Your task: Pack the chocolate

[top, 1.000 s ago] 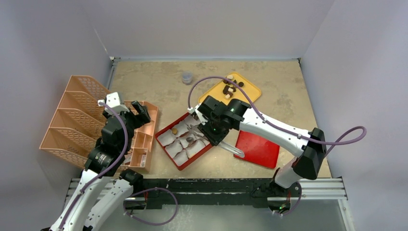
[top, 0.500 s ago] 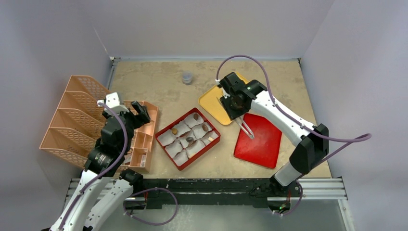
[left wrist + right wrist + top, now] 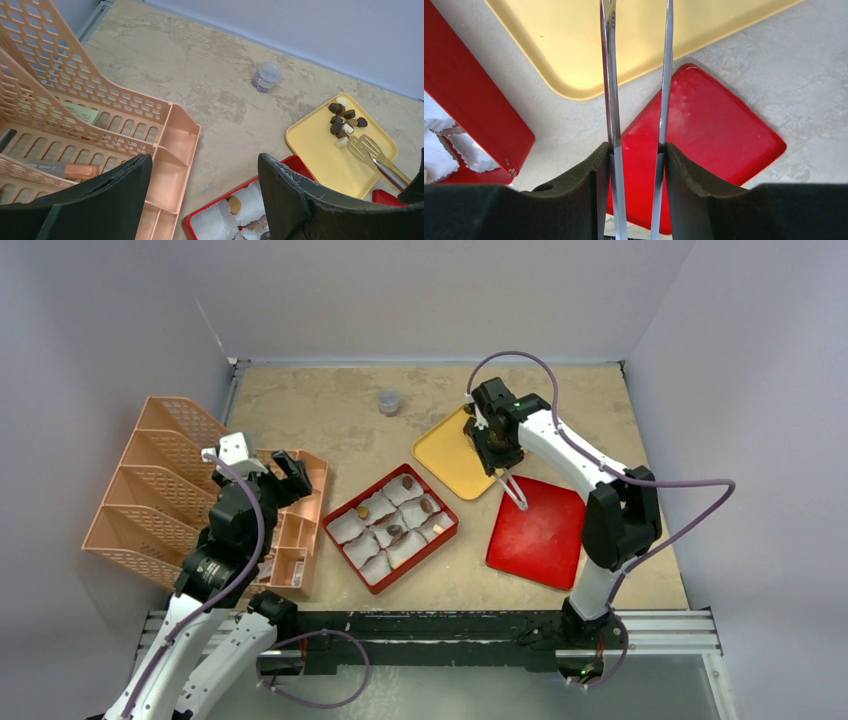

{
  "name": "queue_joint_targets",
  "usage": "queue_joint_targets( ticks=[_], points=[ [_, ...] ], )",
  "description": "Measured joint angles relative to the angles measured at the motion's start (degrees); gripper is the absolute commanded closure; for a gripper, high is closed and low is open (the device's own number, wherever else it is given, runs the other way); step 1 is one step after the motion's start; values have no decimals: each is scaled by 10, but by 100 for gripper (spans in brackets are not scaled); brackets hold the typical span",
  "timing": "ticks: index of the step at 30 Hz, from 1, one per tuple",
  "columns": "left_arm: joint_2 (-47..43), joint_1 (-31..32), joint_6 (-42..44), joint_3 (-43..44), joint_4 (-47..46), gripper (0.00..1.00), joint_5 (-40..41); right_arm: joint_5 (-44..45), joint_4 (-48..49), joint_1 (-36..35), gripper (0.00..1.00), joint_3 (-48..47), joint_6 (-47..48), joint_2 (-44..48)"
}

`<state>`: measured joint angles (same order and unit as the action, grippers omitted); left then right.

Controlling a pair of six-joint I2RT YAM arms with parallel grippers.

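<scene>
1. Right tool [image 3: 636,148]: closed on a pair of metal tongs [image 3: 609,75], one blade pressed against each pad. In the right wrist view the blades run up the middle of the frame, apart from each other, over the yellow tray [image 3: 574,55].
2. Chocolate, loose lot [image 3: 343,123]: a small heap of dark, brown and cream pieces at the far end of the yellow tray, right of frame in the left wrist view. The flat tong tips sit just beside the heap, to its lower right. In the top view the right arm covers this heap.
3. Chocolate, packed lot [image 3: 427,505]: a few pieces in white paper cups [image 3: 350,528] inside the red box [image 3: 416,562], centre of the top view, to the lower left of the right tool and well apart from it.
4. Left tool [image 3: 204,165]: wide open and empty, over the peach organiser [image 3: 300,532] at the left, well apart from both lots of chocolate.
5. Red lid [image 3: 540,535]: flat on the worktop [image 3: 330,410], lower right of the yellow tray.
6. Small jar [image 3: 389,401]: upper centre, standing alone.
</scene>
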<state>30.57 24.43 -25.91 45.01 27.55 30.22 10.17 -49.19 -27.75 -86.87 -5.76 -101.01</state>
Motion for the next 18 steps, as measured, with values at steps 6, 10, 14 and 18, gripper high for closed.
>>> queue_joint_targets(
  ticks=[6,10,14,18],
  points=[
    [0,0,0,0,0,23,0,-24,22,9,56,0,7,-13],
    [0,0,0,0,0,24,0,-36,32,16,56,0,9,-21],
    [0,0,0,0,0,23,0,-40,38,22,56,0,10,-37],
    [1,0,0,0,0,23,0,-39,41,25,56,0,11,-53]
  ],
)
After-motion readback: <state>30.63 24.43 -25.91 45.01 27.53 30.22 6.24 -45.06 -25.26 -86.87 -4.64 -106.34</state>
